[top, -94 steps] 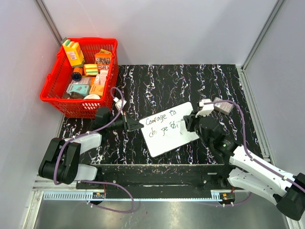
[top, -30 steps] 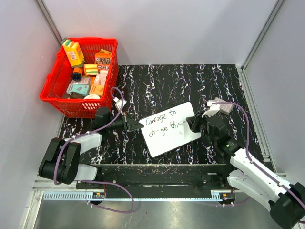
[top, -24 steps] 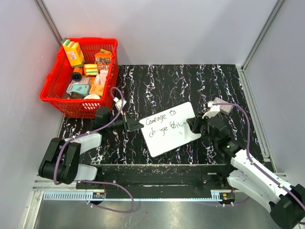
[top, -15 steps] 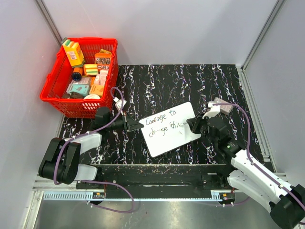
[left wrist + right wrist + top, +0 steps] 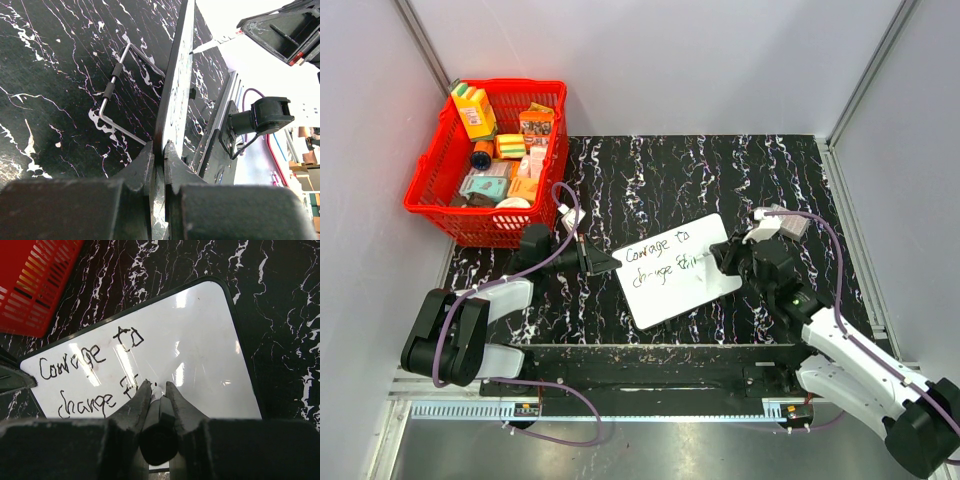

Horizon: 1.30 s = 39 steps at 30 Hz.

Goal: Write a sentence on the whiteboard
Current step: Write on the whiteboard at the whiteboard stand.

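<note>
The whiteboard (image 5: 692, 285) lies tilted on the black marble table, and the left wrist view shows it edge-on (image 5: 178, 75). The sentence (image 5: 658, 263) is dark handwriting in two lines, "Courage to" above "change" and some further strokes (image 5: 75, 360). My left gripper (image 5: 611, 265) is shut on the board's left edge (image 5: 160, 148). My right gripper (image 5: 717, 261) is shut on a dark marker (image 5: 160, 412). The marker's white tip touches the board (image 5: 200, 330) at the end of the second line.
A red basket (image 5: 430, 195) full of small packages stands at the back left, its corner in the right wrist view (image 5: 30, 295). A wire stand (image 5: 114, 84) lies on the marble behind the board. Grey walls close in three sides.
The right gripper has worked rightward along the second line, adding strokes after "change". Over the last second it barely shifts. The left gripper and the board have stayed put.
</note>
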Available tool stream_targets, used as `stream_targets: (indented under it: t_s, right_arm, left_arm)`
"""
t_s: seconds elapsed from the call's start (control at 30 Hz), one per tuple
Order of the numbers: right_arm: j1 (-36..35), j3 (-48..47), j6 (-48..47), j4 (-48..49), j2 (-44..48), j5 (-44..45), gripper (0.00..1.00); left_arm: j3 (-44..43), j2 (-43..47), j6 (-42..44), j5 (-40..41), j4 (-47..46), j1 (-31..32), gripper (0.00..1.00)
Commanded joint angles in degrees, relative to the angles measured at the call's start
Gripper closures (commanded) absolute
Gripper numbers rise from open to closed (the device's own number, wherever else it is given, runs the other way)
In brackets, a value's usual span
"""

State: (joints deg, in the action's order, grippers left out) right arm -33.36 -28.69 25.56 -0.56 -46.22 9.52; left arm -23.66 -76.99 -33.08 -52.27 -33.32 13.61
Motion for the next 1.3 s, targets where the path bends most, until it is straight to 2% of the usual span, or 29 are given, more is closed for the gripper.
stream_targets:
  t_s: [0.0, 0.5, 1.27]
  right_arm:
    - [0.2, -2.7, -1.3, 2.8, -1.0, 2.9, 1.00]
    - [0.3, -2.6, -1.6, 1.3, -0.2, 4.5, 1.00]
    - [0.2, 0.4, -1.0, -4.8, 3.1, 2.3, 1.00]
  left_arm:
    - [-0.6, -1.2, 7.3, 6.4, -0.3, -0.2, 1.00]
    - [-0.6, -1.1, 7.2, 6.3, -0.3, -0.2, 1.00]
    - [-0.8, -1.3, 7.2, 6.3, -0.3, -0.2, 1.00]
